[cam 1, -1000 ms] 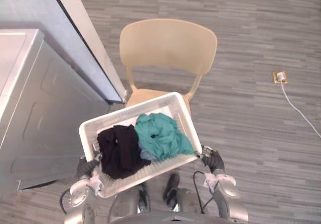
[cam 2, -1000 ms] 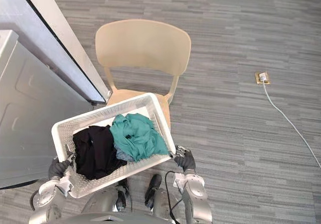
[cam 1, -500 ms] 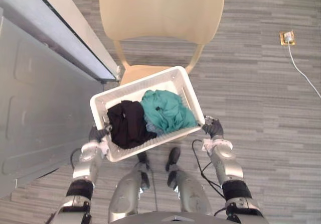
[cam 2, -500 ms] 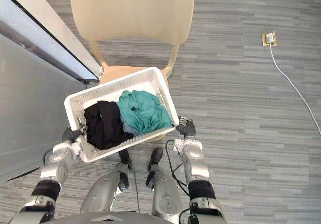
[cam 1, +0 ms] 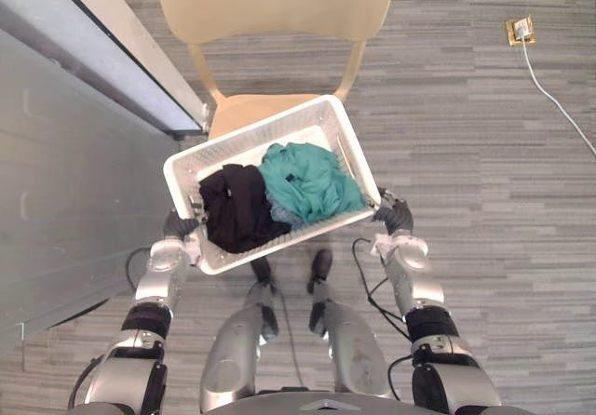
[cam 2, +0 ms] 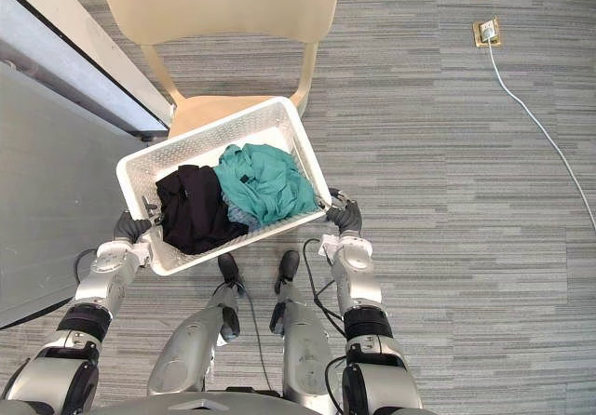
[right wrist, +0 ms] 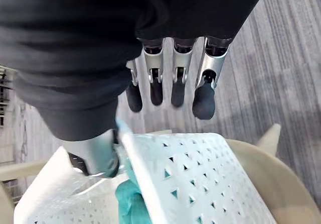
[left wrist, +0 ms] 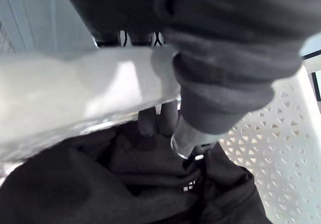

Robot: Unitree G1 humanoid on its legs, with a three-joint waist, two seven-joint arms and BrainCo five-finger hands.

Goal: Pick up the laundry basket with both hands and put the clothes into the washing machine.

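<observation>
A white perforated laundry basket [cam 1: 244,134] hangs in the air in front of me, tilted, over the front of a beige chair seat [cam 1: 244,110]. Inside lie a black garment [cam 1: 237,208] on the left and a teal garment [cam 1: 307,180] on the right. My left hand [cam 1: 179,226] grips the basket's near left corner; in the left wrist view its thumb [left wrist: 200,113] hooks over the rim [left wrist: 75,93] above the black cloth [left wrist: 100,184]. My right hand [cam 1: 395,216] pinches the right end, with its fingers [right wrist: 175,78] outside the wall [right wrist: 190,174].
The beige chair [cam 1: 270,1] stands straight ahead, its back at the far side. A large grey appliance side [cam 1: 65,182] rises on my left, next to a pale wall strip [cam 1: 102,43]. At the far right is a floor socket [cam 1: 520,30] with a white cable [cam 1: 559,108] across the grey plank floor.
The whole picture has shifted, so the camera has moved: the chair sits higher and my arms show more. The basket stays held in both hands, now farther out from my body.
</observation>
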